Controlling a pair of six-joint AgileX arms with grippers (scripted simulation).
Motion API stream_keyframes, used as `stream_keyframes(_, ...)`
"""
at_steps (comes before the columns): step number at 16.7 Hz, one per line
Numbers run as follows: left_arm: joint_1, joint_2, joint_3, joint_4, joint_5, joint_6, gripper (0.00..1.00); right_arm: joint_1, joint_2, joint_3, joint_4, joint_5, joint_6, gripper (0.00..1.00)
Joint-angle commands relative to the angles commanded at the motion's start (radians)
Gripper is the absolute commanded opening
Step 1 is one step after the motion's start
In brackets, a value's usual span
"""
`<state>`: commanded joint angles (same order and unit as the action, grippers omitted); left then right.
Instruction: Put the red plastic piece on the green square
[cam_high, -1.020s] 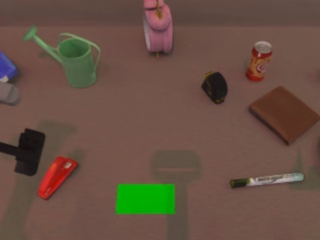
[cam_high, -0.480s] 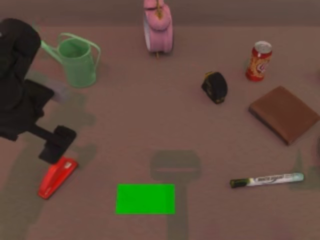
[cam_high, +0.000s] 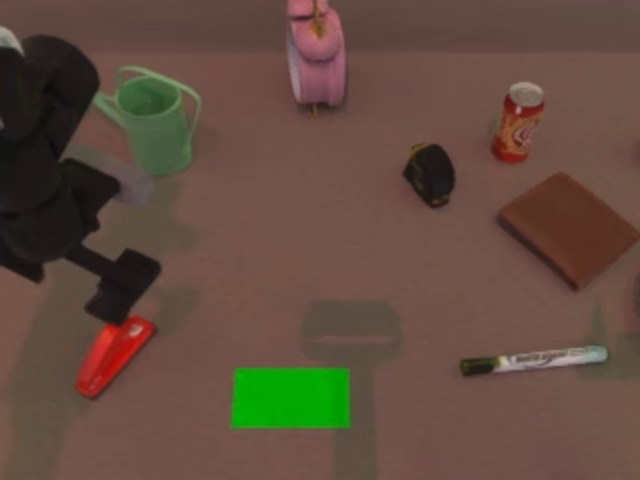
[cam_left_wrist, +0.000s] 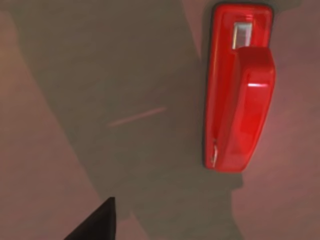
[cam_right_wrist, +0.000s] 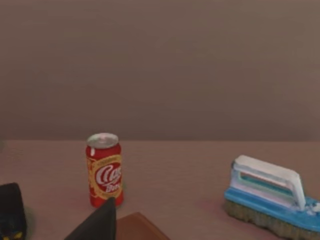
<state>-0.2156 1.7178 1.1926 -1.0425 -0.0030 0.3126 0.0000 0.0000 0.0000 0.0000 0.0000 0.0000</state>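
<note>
The red plastic piece (cam_high: 115, 355) lies flat at the table's front left, slanted, with its tapered end toward the front. In the left wrist view it (cam_left_wrist: 240, 90) lies right of centre, close below the camera. My left gripper (cam_high: 120, 288) hangs open just behind the piece's far end, holding nothing; one dark fingertip (cam_left_wrist: 95, 225) shows beside the piece. To the piece's right, the green square (cam_high: 291, 397) lies bare at the front centre. My right gripper (cam_right_wrist: 142, 235) is parked off the table's right side, open, showing one finger (cam_right_wrist: 100, 222).
A pale green watering can (cam_high: 150, 120) stands behind the left arm. A pink alarm clock (cam_high: 318, 60), black tape measure (cam_high: 430, 175), soda can (cam_high: 517, 122), brown book (cam_high: 568, 228) and marker (cam_high: 533, 360) lie to the right. A blue brush (cam_right_wrist: 272, 195) sits beyond the right gripper.
My left arm has swung in from the left edge, and its gripper has moved right to just behind the red piece. The piece has not moved.
</note>
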Motion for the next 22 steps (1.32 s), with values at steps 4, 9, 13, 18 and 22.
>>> stream_keyframes(4,-0.003,0.034,-0.042,0.070,0.000,0.004,1.00,0.000,0.000,0.000,0.000,0.000,0.000,1.00)
stream_keyframes(9,-0.002,0.140,-0.162,0.306,0.001,0.006,1.00,0.000,0.000,0.000,0.000,0.000,0.000,1.00)
stream_keyframes(13,-0.002,0.186,-0.212,0.395,0.001,0.007,1.00,0.000,0.000,0.000,0.000,0.000,0.000,1.00)
stream_keyframes(18,-0.002,0.186,-0.212,0.395,0.001,0.007,0.85,0.000,0.000,0.000,0.000,0.000,0.000,1.00)
stream_keyframes(22,-0.002,0.186,-0.212,0.395,0.001,0.007,0.55,0.000,0.000,0.000,0.000,0.000,0.000,1.00)
